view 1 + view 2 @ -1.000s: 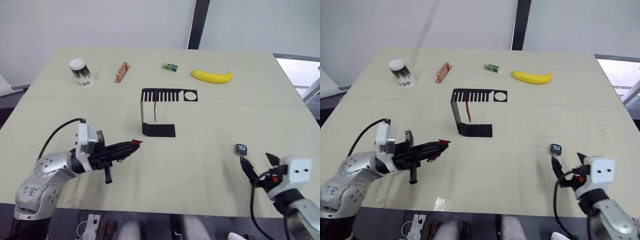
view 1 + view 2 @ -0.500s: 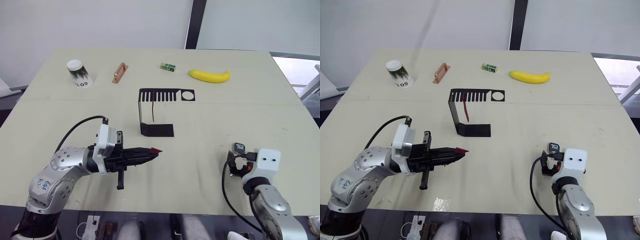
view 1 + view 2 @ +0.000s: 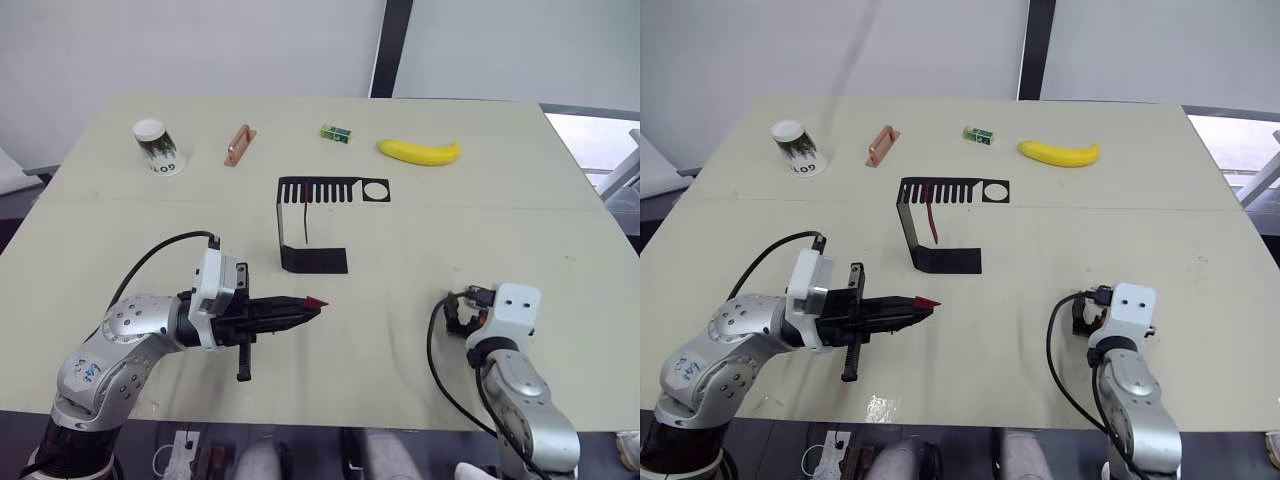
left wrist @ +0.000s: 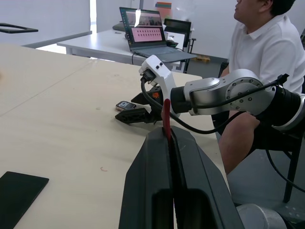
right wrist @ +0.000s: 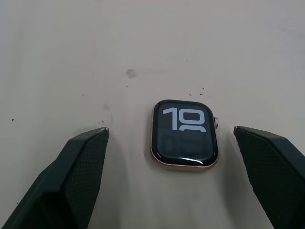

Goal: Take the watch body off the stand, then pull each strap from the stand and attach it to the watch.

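My left gripper [image 3: 298,311] is shut on a dark red strap [image 3: 315,302], whose tip sticks out past the fingers, well above the table in front of the stand. The black stand [image 3: 314,258] is at the table's middle, and another dark red strap [image 3: 931,222] hangs from its slotted top plate [image 3: 335,190]. The watch body [image 5: 185,135] lies flat on the table, screen up, with a rose-gold rim. My right gripper [image 5: 170,129] is open, one finger on each side of the watch, touching nothing. The left wrist view shows the strap [image 4: 167,117] and the watch [image 4: 125,105] by the right gripper [image 4: 137,108].
Along the table's far side stand a paper cup [image 3: 160,147], a copper-coloured block [image 3: 238,145], a small green block [image 3: 338,133] and a banana [image 3: 420,151]. A person [image 4: 267,52] sits beyond the table's right side, with a laptop [image 4: 147,36] on a desk behind.
My right gripper has swung in from the table's right front and now straddles the watch body. My left gripper carried the strap rightward toward the table's middle, then held still.
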`<state>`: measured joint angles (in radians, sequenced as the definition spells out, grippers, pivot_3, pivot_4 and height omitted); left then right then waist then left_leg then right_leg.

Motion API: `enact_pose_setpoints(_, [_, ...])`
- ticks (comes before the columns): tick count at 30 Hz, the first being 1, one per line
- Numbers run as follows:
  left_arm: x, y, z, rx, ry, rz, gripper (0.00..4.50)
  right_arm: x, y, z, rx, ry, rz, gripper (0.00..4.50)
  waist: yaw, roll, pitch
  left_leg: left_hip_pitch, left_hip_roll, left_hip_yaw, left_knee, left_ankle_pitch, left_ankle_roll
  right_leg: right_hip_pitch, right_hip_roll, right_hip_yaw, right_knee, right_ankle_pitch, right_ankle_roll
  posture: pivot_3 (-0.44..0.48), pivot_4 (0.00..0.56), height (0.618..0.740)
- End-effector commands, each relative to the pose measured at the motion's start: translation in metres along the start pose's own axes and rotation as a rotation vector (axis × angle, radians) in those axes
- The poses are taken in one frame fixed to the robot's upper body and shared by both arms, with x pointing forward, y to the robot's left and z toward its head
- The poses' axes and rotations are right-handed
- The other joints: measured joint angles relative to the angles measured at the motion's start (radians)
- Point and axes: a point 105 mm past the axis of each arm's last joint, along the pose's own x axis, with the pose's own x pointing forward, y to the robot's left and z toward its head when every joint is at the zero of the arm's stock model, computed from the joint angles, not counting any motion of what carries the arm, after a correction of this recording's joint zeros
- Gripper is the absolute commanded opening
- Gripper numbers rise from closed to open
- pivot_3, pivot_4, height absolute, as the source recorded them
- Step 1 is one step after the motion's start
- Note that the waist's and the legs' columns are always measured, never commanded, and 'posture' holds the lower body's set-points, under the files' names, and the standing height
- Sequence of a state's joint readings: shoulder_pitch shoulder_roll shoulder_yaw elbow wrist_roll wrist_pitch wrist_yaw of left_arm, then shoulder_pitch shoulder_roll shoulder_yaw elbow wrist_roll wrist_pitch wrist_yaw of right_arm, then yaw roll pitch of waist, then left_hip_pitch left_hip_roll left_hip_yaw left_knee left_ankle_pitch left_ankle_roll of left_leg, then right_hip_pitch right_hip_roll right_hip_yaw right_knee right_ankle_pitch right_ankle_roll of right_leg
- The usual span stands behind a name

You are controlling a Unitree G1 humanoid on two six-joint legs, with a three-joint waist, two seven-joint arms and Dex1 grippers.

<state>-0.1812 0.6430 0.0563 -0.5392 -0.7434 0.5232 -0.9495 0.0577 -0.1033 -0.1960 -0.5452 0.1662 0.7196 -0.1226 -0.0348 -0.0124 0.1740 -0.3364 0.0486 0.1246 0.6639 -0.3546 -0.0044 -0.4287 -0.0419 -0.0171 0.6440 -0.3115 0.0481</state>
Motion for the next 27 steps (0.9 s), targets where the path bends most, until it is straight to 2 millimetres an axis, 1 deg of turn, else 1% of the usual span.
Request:
enact_pose_setpoints(1, [0.004, -0.007, 0.007, 0.024, -0.024, -0.023, 0.00, 0.000, -0.004, -0.002, 0.022, 0.022, -0.025, 4.44, 0.000, 0.000, 0.000, 0.000, 0.000, 0.000, 0.000, 0.000, 0.000, 0.000, 0.000, 0.000, 0.000, 0.000, 0.000, 0.000, 0.150, 0.739])
enact_pose_setpoints(3, [0.004, -0.007, 0.007, 0.023, -0.025, -0.023, 0.00, 0.001, -0.005, -0.004, 0.031, 0.042, -0.031, 4.44, -0.001, -0.001, 0.000, 0.000, 0.000, 0.000, 0.000, 0.000, 0.000, 0.000, 0.000, 0.000, 0.000, 0.000, 0.000, 0.000, 0.150, 0.739])
enact_pose_setpoints(9, [0.004, -0.006, 0.007, 0.024, -0.025, -0.017, 0.00, 0.006, -0.017, -0.007, 0.044, 0.073, -0.068, 4.44, -0.002, -0.001, -0.001, 0.000, 0.000, 0.000, 0.000, 0.000, 0.000, 0.000, 0.000, 0.000, 0.000, 0.000, 0.000, 0.000, 0.150, 0.739])
enact_pose_setpoints(22, [0.005, -0.002, 0.008, 0.029, -0.028, -0.007, 0.00, 0.006, -0.012, -0.014, 0.024, 0.120, -0.031, 4.44, 0.000, -0.006, -0.004, 0.000, 0.000, 0.000, 0.000, 0.000, 0.000, 0.000, 0.000, 0.000, 0.000, 0.000, 0.000, 0.000, 0.150, 0.739])
enact_pose_setpoints(27, [0.005, -0.002, 0.009, 0.031, -0.027, -0.005, 0.00, 0.005, -0.011, -0.020, 0.046, 0.143, -0.026, 4.44, 0.000, -0.007, -0.004, 0.000, 0.000, 0.000, 0.000, 0.000, 0.000, 0.000, 0.000, 0.000, 0.000, 0.000, 0.000, 0.000, 0.150, 0.739])
